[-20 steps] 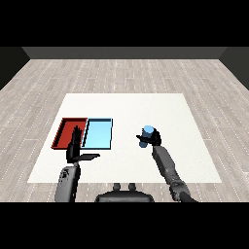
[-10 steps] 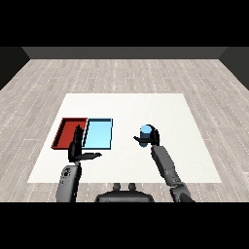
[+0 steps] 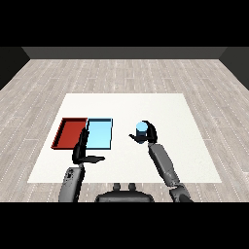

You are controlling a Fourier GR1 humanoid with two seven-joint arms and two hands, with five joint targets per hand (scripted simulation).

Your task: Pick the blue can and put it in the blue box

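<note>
On the white tabletop (image 3: 126, 104) the red tray (image 3: 69, 133) lies at the left, touching the light blue tray (image 3: 99, 134) beside it. The left hand (image 3: 80, 152) hovers at their near edge, fingers straight and released. Further right, the right hand (image 3: 148, 134) curls its fingers around the upright blue can (image 3: 141, 129), apart from both trays.

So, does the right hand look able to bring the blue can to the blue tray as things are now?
Probably yes. The right hand is curled round the blue can, and only bare table separates it from the light blue tray to its left. The left hand sits at the tray's near edge and might crowd it.
</note>
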